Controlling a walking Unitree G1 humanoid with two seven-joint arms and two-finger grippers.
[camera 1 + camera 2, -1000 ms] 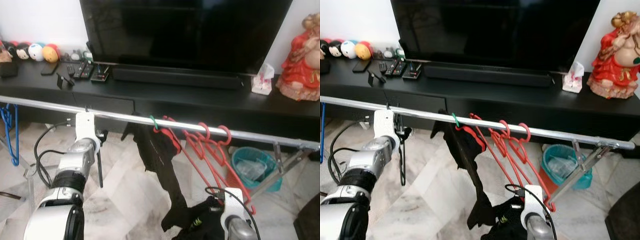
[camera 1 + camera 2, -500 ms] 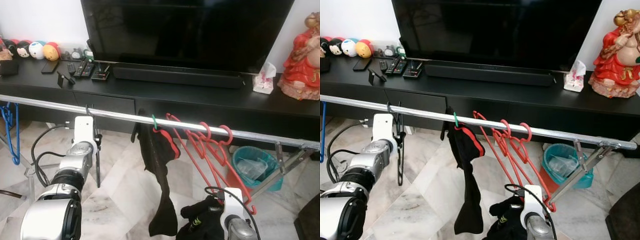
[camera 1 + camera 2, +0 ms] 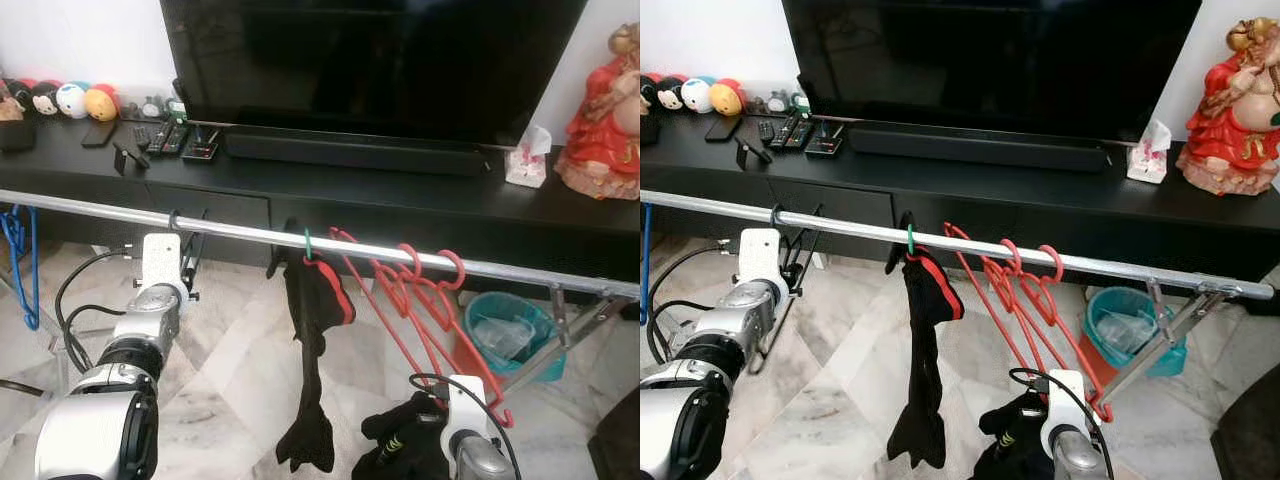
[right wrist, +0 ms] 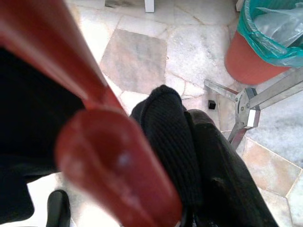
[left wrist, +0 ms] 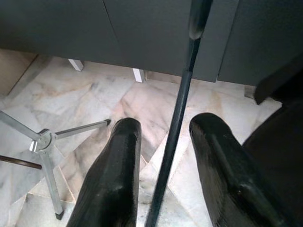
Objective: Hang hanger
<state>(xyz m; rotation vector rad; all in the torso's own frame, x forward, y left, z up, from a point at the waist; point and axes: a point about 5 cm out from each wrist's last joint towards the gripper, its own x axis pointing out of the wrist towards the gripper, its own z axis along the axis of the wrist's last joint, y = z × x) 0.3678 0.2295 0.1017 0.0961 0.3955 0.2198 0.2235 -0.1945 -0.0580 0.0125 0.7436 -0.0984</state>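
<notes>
Between the parted fingers of the left end effector [image 5: 163, 161] runs the black hanger [image 5: 176, 127], hooked on the rail [image 3: 250, 233]

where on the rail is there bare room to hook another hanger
Bare rail runs between the black hanger at the left end effector and the black garment. Another bare run lies right of the red hangers, toward the stand bracket. The middle is crowded.

Red hangers [image 3: 420, 290]: three. Blue hanger [image 3: 15, 255]: one. Black hanger [image 3: 790, 262]: one.
</notes>
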